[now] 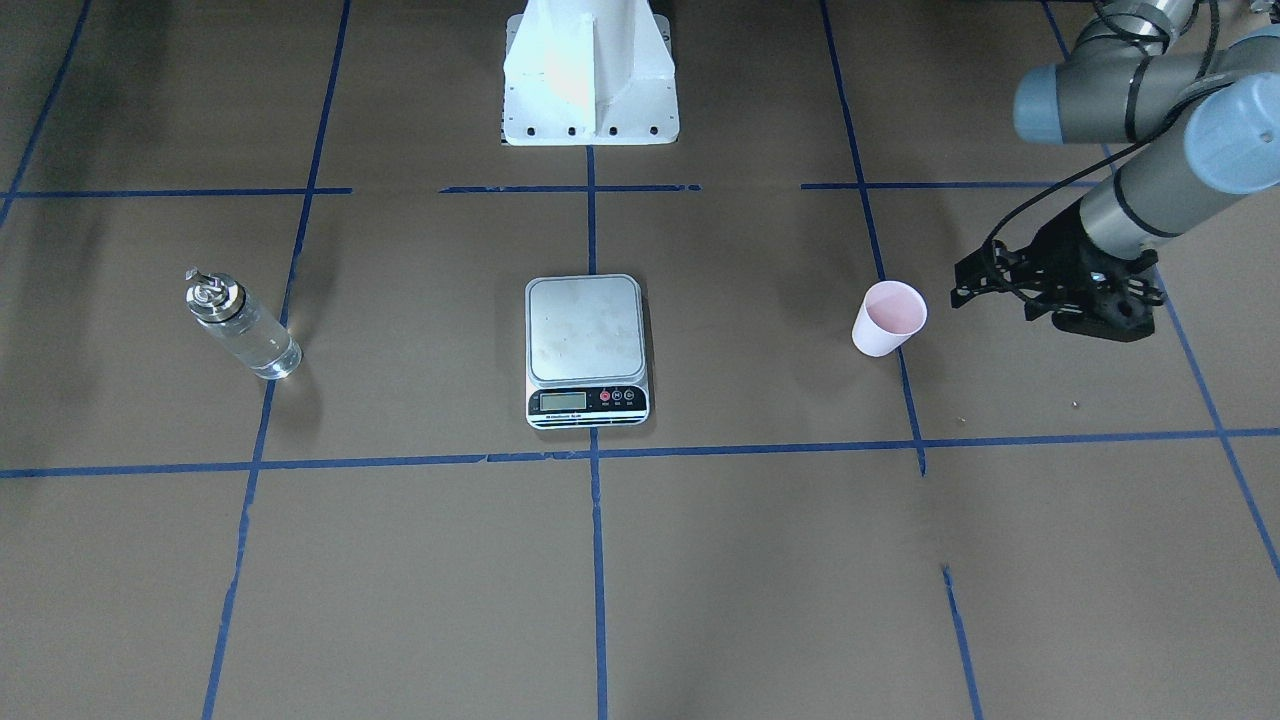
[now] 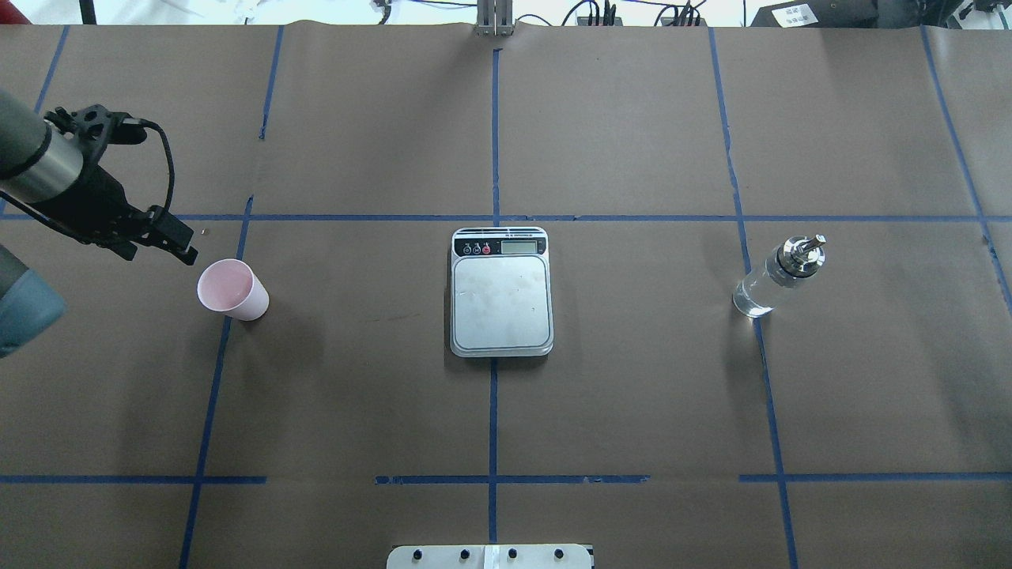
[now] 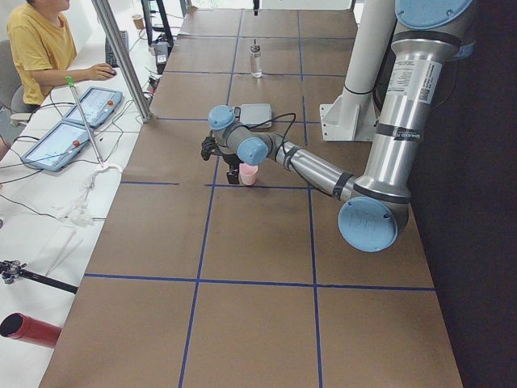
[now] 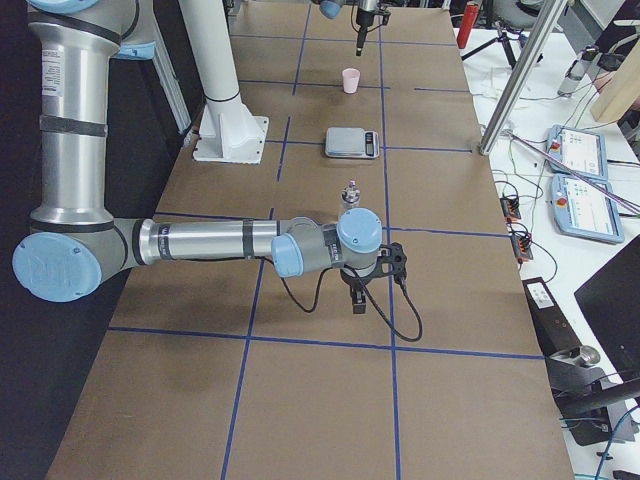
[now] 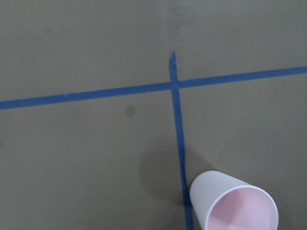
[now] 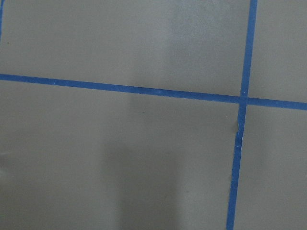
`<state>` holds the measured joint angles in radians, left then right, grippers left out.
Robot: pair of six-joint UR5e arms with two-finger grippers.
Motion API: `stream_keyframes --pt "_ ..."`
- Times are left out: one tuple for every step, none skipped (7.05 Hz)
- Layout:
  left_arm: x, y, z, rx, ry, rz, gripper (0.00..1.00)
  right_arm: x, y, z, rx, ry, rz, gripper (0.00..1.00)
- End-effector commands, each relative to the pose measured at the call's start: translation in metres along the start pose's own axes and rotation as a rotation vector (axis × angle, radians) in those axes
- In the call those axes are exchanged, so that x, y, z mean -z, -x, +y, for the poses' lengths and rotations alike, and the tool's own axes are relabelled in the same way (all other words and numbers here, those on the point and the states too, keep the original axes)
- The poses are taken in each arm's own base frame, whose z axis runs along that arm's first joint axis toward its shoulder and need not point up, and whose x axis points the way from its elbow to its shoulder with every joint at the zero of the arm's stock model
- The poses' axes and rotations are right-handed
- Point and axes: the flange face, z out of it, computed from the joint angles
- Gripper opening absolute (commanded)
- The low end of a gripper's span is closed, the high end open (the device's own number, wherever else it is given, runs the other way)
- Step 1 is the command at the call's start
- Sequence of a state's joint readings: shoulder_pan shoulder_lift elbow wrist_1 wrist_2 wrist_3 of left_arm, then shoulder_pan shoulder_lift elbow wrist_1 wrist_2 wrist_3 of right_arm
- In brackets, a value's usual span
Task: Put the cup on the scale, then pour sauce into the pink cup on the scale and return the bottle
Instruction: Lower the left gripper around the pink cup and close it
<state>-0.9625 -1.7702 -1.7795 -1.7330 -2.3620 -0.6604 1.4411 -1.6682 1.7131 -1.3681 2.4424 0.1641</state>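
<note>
Overhead exterior: cup (image 2: 233, 289) stands upright (mouth up).

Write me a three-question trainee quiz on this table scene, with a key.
1. True or false: the small pale pink paper cup stands on the brown table, off the flat silver kitchen scale.
2. Fill in: the clear glass bottle with the silver cap stands on the robot's ___ side.
3. Which is nearest the open left gripper? A. scale B. cup C. bottle
Key: 1 true; 2 right; 3 B.
</note>
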Motion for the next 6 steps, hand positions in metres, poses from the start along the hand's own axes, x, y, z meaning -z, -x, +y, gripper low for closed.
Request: stream_keyframes --pt "-0.027 -0.013 0.009 -0.02 0.046 -0.007 0.99 -0.007 0.0 0.002 0.003 0.014 -0.001 1.0" --pt "-0.029 -0.016 0.009 -0.021 0.05 -0.005 0.99 -0.011 0.003 0.002 0.008 0.022 0.003 1.0" --pt "-0.034 -0.018 0.009 -0.026 0.058 -0.007 0.98 -0.013 0.002 0.002 0.006 0.023 0.009 1.0" --pt "-0.036 -0.022 0.009 -0.035 0.06 -0.004 0.98 -0.014 0.0 0.002 0.003 0.026 0.009 1.0" --pt "-0.044 -0.024 0.006 -0.035 0.072 -0.008 0.98 -0.016 -0.002 0.002 0.001 0.028 0.011 1.0" --pt "-0.051 -0.025 -0.002 -0.033 0.073 -0.017 0.97 -0.016 -0.003 0.003 0.0 0.029 0.012 1.0"
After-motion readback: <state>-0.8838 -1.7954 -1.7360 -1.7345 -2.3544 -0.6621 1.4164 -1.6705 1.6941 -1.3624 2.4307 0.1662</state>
